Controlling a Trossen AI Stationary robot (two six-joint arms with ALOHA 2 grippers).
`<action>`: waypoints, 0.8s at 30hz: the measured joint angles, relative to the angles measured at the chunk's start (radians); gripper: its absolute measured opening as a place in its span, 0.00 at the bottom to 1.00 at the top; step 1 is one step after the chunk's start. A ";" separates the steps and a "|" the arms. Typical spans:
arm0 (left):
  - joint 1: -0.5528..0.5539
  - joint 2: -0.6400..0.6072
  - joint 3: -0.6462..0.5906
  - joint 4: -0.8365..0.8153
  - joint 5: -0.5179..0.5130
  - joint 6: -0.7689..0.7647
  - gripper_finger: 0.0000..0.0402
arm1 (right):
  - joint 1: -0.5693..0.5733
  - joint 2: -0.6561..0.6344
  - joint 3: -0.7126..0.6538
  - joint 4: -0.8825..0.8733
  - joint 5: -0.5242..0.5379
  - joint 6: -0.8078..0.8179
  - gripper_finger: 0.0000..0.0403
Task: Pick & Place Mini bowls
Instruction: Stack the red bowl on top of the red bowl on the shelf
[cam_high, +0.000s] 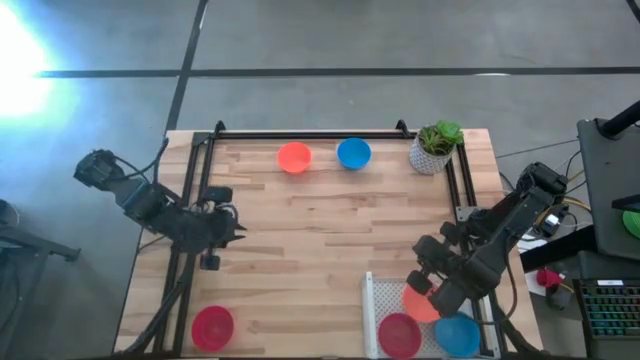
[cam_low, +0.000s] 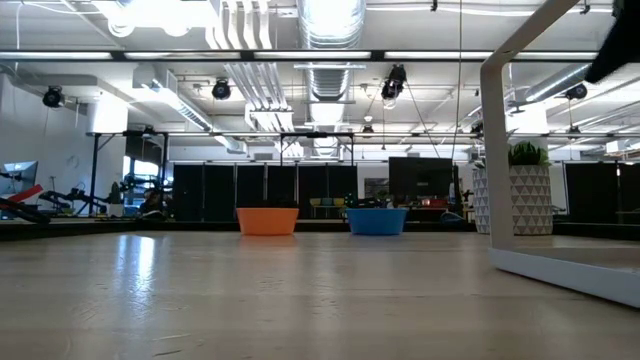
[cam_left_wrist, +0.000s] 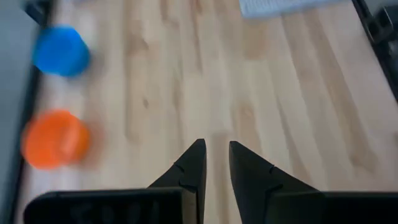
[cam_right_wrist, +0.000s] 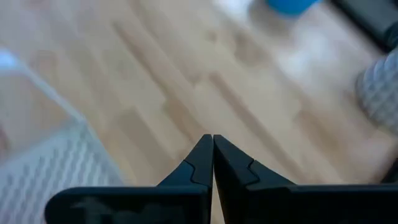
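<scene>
Left gripper (cam_high: 235, 222) hovers over the table's (cam_high: 320, 240) left edge, fingers slightly parted, empty. Right gripper (cam_high: 422, 283) hangs above the white tray (cam_high: 372, 315), jaws closed, empty. Tray holds orange (cam_high: 418, 303), red (cam_high: 399, 333) and blue bowls (cam_high: 457, 335). Loose bowls: orange bowl (cam_high: 294, 157), blue bowl (cam_high: 353, 153), red bowl (cam_high: 212, 326).

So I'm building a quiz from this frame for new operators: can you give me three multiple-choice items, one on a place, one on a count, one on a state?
1. Where is the potted plant?
A. far right corner of the table
B. near left corner
C. table centre

2. How many mini bowls show in the high view?
A. three
B. six
C. nine

3. How are the right gripper fingers?
A. wide open
B. holding a bowl
C. shut, empty

Answers: 1 A, it stands beside the blue bowl. 2 B, two far, one near left, three near right. 3 C, the fingertips meet with nothing between.
</scene>
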 joint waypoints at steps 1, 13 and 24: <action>-0.001 0.002 0.000 -0.027 0.028 -0.024 0.16 | 0.000 0.000 0.003 -0.001 0.033 -0.001 0.02; -0.047 0.060 -0.147 -0.095 0.286 -0.147 0.16 | 0.000 -0.005 0.004 0.009 0.255 -0.034 0.02; -0.131 0.149 -0.324 0.126 0.493 -0.179 0.16 | 0.000 -0.005 0.004 0.081 0.325 -0.061 0.02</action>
